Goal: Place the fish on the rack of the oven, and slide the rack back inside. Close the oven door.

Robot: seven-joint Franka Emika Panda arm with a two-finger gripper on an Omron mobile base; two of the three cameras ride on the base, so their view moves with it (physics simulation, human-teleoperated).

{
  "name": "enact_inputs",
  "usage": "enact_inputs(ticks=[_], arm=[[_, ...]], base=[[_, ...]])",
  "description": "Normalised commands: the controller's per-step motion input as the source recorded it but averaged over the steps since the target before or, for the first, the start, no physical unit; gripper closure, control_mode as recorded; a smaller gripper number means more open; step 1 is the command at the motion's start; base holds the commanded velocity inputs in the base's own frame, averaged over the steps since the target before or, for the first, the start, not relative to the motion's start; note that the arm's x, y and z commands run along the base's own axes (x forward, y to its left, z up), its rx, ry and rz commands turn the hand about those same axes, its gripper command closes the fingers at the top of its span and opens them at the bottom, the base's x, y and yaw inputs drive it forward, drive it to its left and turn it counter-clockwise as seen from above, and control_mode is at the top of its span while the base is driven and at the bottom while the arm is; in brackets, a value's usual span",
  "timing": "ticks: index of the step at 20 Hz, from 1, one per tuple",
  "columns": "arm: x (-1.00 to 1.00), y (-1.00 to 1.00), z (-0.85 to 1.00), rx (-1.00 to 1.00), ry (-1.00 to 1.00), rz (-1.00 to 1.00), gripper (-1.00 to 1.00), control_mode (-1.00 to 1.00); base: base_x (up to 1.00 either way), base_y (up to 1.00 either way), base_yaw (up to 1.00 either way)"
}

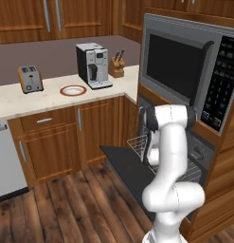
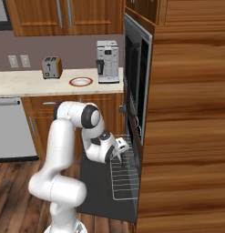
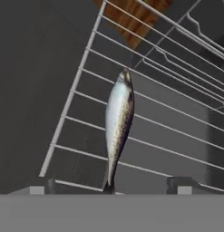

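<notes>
Slender speckled silver fish (image 3: 119, 122) on wire rack (image 3: 168, 113)

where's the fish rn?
In the hand view the fish lies on the pulled-out rack, between the open gripper's fingertips, above the lowered oven door.

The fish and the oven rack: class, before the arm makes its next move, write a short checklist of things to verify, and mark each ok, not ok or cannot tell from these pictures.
1. The fish lies on the rack, across its bars: ok.
2. The gripper is open, with its fingertips standing apart on either side of the fish's tail: ok.
3. The rack is pulled out over the oven door: ok, it can be pushed in.
4. The oven door is fully down and flat: ok.
5. The fish sits clear of the rack's front edge: cannot tell.
6. The rack is slid in and the door closed: not ok, both remain to do.
</notes>
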Motion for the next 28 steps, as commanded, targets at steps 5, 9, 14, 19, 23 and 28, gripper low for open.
enact_inputs(ticks=[5, 9, 14, 19, 23, 28], arm=[[-0.33, 0.9, 0.31, 0.0, 0.23, -0.05, -1.0, -1.0], [-0.28, 0.98, 0.07, 0.0, 0.24, -0.1, -1.0, -1.0], [-0.26, 0.99, 0.02, 0.0, 0.13, -0.11, -1.0, -1.0], [-0.04, 0.59, -0.02, 0.0, -0.02, -0.06, -1.0, -1.0], [0.0, 0.04, -0.01, 0.0, -0.05, 0.06, -1.0, -1.0], [0.04, -0.14, 0.0, 0.0, -0.04, 0.23, -1.0, -1.0]], base=[[0.0, 0.0, 0.0], [0.0, 0.0, 0.0], [0.0, 0.0, 0.0], [0.0, 0.0, 0.0], [0.0, 0.0, 0.0], [0.0, 0.0, 0.0]])
